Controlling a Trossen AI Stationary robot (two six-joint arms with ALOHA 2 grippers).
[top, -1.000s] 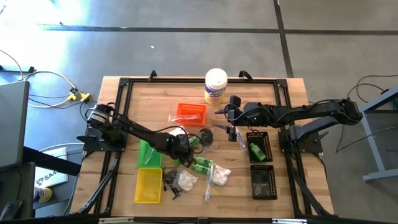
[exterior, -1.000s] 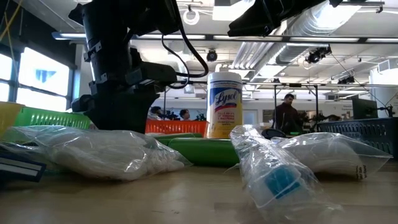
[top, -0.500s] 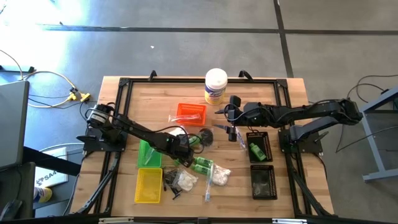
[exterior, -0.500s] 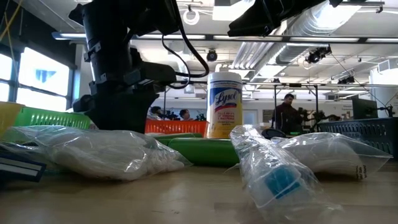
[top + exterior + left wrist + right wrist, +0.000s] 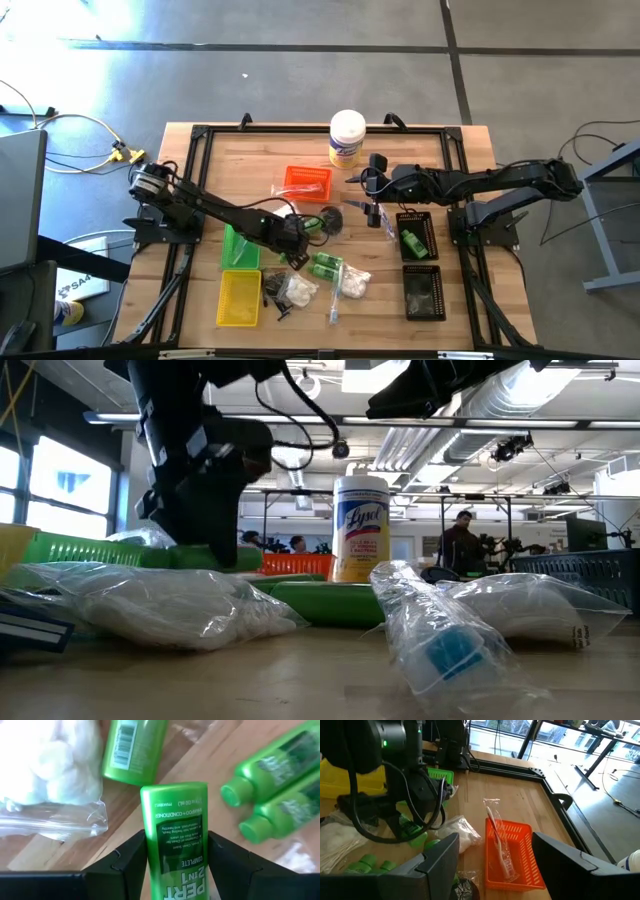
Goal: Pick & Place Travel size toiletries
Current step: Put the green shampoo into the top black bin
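Lifted since a second ago: my left claw, now clear of the table with one green shampoo bottle clamped between its fingers, the flat sides giving the pads a square hold. Beneath and just beside it: bag of white cotton balls, a third green bottle, a pair of green bottles lying touching; all still loose on the wood, awaiting sorting. Outward of the left claw: green tray and yellow tray, the green one my likely drop, judging by colour. Right claw: fingers apart, empty, hovering; ahead of it the orange tray holding a wrapped stick.
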